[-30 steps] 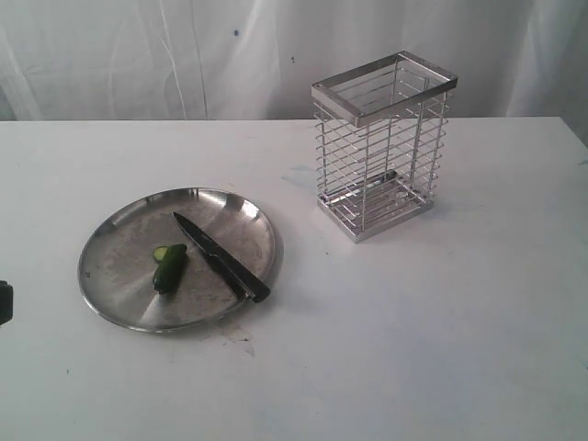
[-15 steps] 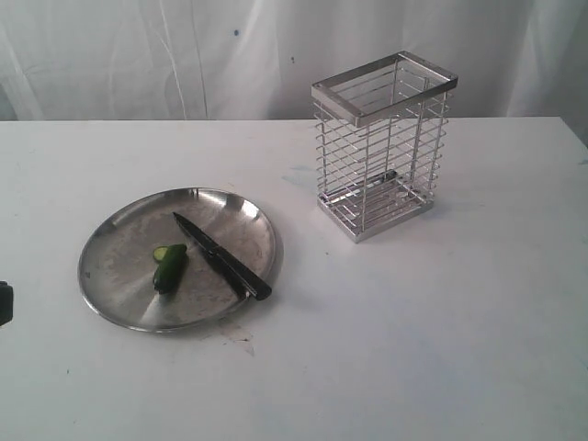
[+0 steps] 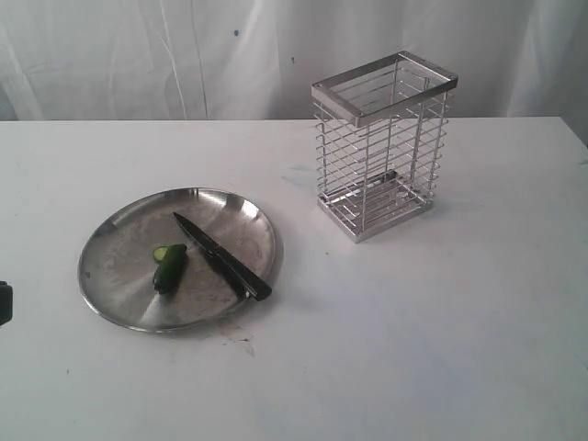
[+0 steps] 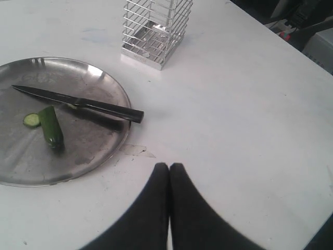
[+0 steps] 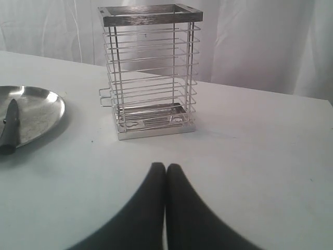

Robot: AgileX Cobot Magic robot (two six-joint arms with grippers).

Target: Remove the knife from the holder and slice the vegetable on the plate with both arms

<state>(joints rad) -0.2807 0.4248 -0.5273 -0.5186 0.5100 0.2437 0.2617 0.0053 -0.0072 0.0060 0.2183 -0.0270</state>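
Note:
The steel plate [image 3: 119,289] lies left of centre on the white table. On it lies the dark green vegetable [image 3: 170,268] with a cut slice [image 3: 161,252] beside its end. The black-handled knife [image 3: 220,257] rests across the plate, its handle over the rim. The wire holder [image 3: 381,147] stands upright to the right, with no knife in it. In the left wrist view my left gripper [image 4: 169,166] is shut and holds nothing, over bare table near the plate [image 4: 104,151], the knife [image 4: 78,101] and the vegetable [image 4: 51,126]. My right gripper [image 5: 166,166] is shut with nothing in it, facing the holder [image 5: 148,70].
White curtains hang behind the table [image 3: 441,322]. A small stain [image 3: 239,342] marks the table just in front of the plate. Cables and equipment [image 4: 307,21] sit beyond the table's edge in the left wrist view.

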